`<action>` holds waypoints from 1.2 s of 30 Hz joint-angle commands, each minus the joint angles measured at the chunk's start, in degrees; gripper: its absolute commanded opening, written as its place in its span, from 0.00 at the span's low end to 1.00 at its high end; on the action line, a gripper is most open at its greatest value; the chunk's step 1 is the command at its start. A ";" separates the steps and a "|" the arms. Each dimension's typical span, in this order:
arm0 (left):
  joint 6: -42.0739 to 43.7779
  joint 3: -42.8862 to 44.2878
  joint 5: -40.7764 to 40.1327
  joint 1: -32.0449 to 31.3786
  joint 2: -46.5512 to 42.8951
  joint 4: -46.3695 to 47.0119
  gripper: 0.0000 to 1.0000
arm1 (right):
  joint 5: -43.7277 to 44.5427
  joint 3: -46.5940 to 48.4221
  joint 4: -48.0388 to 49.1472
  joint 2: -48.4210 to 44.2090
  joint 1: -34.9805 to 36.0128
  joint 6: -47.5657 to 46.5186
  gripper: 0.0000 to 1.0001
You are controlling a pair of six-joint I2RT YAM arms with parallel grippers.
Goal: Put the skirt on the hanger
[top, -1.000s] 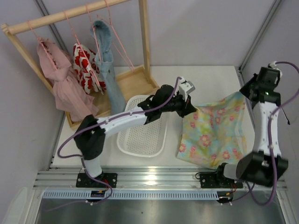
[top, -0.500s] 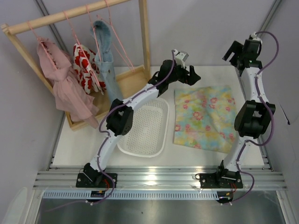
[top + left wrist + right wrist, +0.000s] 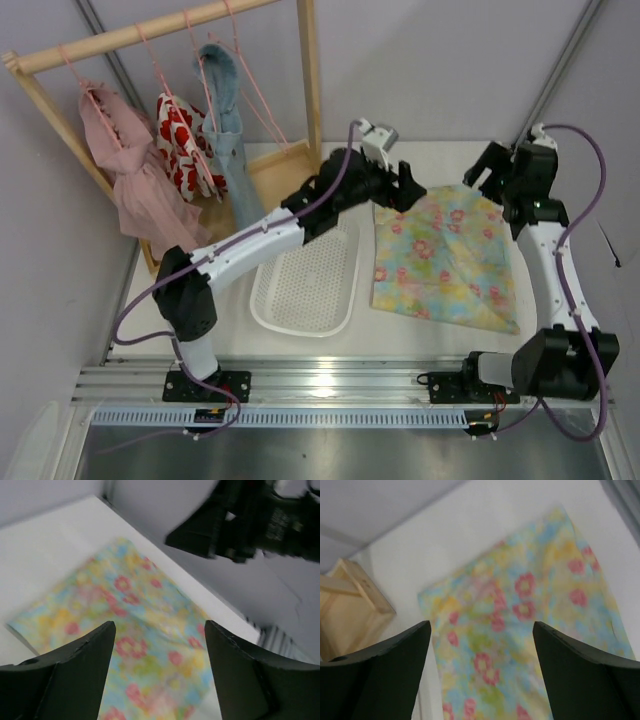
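Skirt [image 3: 440, 262] lay spread flat on the white counter [image 3: 440, 155], directly under both pincers and reaching from them toward the arm bases

Left pincer [image 3: 158, 625]: jaws wide apart, nothing between them, hanging over the skirt's far-left corner. Right pincer [image 3: 481, 625]: likewise spread wide and empty, above the skirt's far-right corner. Neither touched the cloth. The two faced each other across the far edge

Hanger [image 3: 267, 105]: thin pink wire, on the wooden rack [image 3: 150, 30], well off to the left of the left pincer and higher than it. White basket [image 3: 305, 285] sat just left of the skirt, below the left arm

Handling, as judged: thin printed cloth, light and limp. It should sag and fold once lifted and give no stiffness to push against. Not fragile, and unlikely to slip from a firm pinch. Best hold looked like the far edge, one corner to each pincer, so the cloth hangs open between them. Could not tell which edge was the waistband
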 commanded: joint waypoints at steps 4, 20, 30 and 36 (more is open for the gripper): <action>-11.10 -18.26 -8.70 -10.25 -3.59 -0.39 0.51 | 1.67 -22.97 -3.90 -11.88 -3.57 6.71 0.75; -17.80 -27.79 -12.38 -15.27 5.11 -0.98 0.00 | 7.11 -42.42 4.09 -9.70 -9.02 9.96 0.20; -18.15 -26.30 -14.84 -15.45 8.45 -6.17 0.00 | 8.77 -41.80 8.23 -4.95 -14.29 9.09 0.13; -17.63 -24.89 -15.11 -15.45 9.86 -8.63 0.00 | 8.86 -41.54 9.02 -2.92 -18.51 9.79 0.01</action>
